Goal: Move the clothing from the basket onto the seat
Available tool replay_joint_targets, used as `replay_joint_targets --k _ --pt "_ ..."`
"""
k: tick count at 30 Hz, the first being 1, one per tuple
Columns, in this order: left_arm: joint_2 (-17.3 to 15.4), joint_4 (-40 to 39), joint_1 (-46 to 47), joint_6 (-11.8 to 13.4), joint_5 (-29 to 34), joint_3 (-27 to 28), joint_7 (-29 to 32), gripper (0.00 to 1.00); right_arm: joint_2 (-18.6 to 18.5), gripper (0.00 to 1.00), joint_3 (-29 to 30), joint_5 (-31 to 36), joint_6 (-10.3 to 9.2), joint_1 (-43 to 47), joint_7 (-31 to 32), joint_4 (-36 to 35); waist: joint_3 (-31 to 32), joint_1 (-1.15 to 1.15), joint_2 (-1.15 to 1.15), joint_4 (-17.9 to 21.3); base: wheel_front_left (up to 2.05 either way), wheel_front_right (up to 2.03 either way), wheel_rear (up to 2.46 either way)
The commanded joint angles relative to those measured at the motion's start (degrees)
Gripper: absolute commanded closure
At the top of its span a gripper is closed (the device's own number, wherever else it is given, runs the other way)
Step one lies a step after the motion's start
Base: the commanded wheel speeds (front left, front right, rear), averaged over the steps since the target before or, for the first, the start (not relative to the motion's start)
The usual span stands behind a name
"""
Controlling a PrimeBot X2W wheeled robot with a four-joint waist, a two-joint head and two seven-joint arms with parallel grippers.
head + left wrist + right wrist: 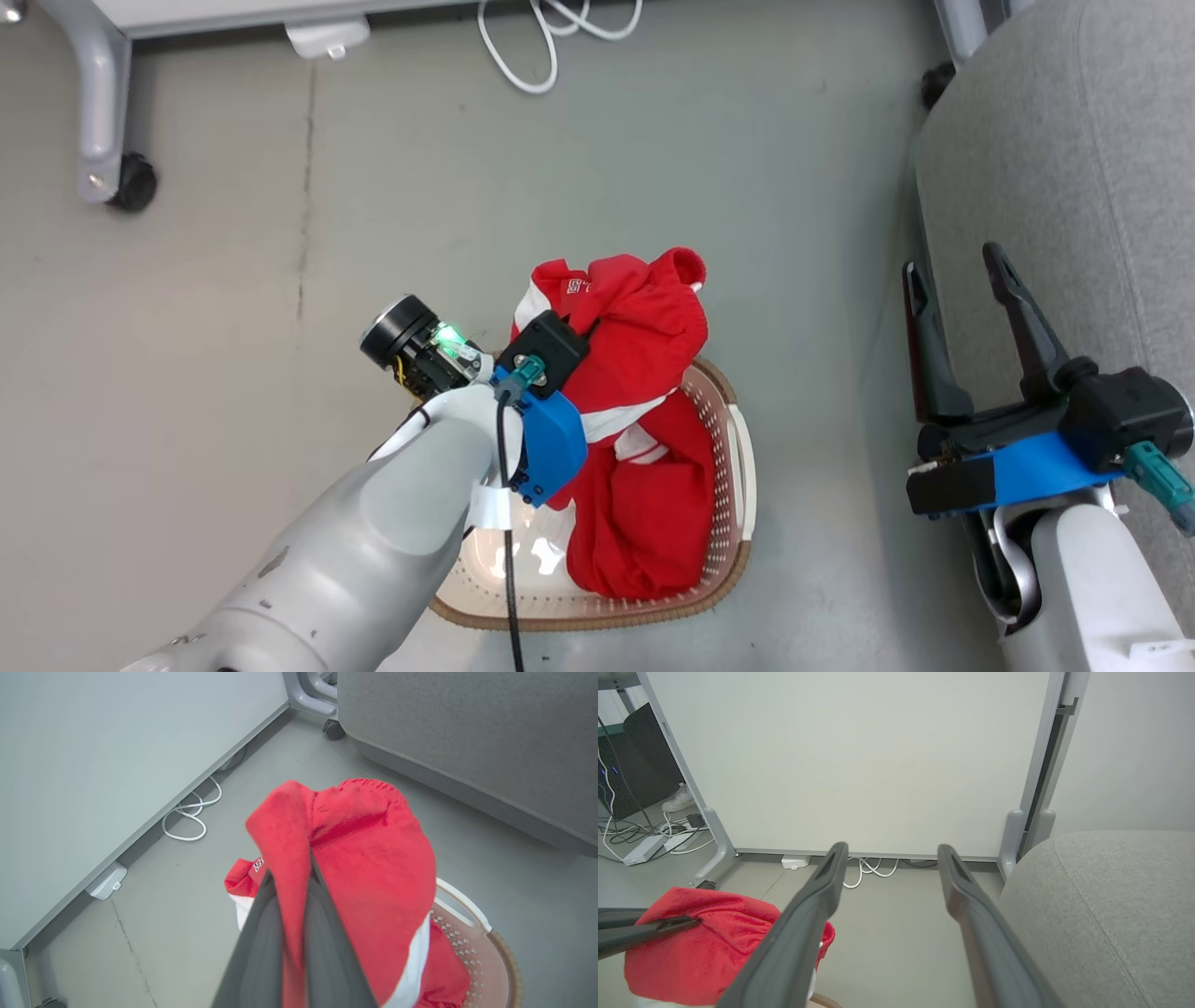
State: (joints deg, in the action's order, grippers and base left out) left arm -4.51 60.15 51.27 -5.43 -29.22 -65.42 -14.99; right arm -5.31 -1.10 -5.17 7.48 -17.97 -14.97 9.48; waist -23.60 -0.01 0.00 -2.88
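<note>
Clothing (373,858) is seen in the left wrist view clamped in the left gripper (292,872). A red fold is pinched tight between the closed jaws, and cloth is draped down both sides of them, with the gathered waistband (369,784) just beyond the fingertips. A grip on a fold is judged to suit soft fabric, which could slip if taken by a single layer. The basket (500,952) sits below and right of the jaws with more red cloth in it. The seat (467,742) lies well beyond the fingertips, to the right. A small white patch (258,863) with red marks is seen left of the jaws, but it cannot be read.

In the head view the held piece is bunched over the left jaws and trails down into the basket, so it is judged not yet clear of the rim. The right gripper (952,261) is held with its jaws spread wide and nothing between them, fingertips at the seat's edge. It is judged to be kept out of the left arm's way. No brand is made out on the basket or on either gripper.

In the right wrist view, floor (896,933) and a white cable (868,870) are framed between the spread fingers. The seat is to the right of the jaws. The clothing is to their left, with a finger of the left gripper laid across it.
</note>
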Motion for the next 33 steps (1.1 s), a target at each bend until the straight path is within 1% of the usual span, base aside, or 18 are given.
replay_joint_targets --k 1,6,10,19,27,33 --pt "-1.02 -1.04 -1.32 0.56 -0.09 1.08 -0.25 1.0 -0.19 0.0 0.05 0.03 0.03 0.97 -0.34 0.17 2.82 0.01 0.0 -1.1 0.0 0.0 0.0" --pt "-2.56 -7.57 -3.36 2.06 0.47 5.97 -0.27 1.0 0.23 0.0 0.1 -0.3 0.02 2.88 -0.34 0.96 6.95 0.01 0.0 -1.54 0.0 0.0 0.0" --pt "-3.63 -11.65 -4.83 2.59 1.23 9.53 -0.28 1.0 0.7 0.0 0.3 -0.32 0.03 4.7 -0.34 1.48 10.05 0.01 0.0 -1.92 0.0 0.0 0.0" --pt "-3.84 -19.27 -6.87 3.37 3.25 16.24 -0.28 1.0 1.61 0.0 0.57 -0.65 0.02 8.36 -0.34 2.33 15.3 0.01 0.0 -2.81 0.0 0.0 0.0" --pt "-2.98 -23.96 -7.13 2.87 5.24 19.26 -0.28 1.0 2.18 0.0 0.64 -1.0 0.03 10.54 -0.34 2.94 18.91 0.01 0.0 -3.63 0.0 0.0 0.0" --pt "-2.28 -25.79 -6.05 2.13 6.44 19.71 -0.28 1.0 2.4 0.0 0.6 -1.35 0.03 11.83 -0.34 3.32 20.98 0.01 0.0 -4.0 0.0 0.0 0.0"
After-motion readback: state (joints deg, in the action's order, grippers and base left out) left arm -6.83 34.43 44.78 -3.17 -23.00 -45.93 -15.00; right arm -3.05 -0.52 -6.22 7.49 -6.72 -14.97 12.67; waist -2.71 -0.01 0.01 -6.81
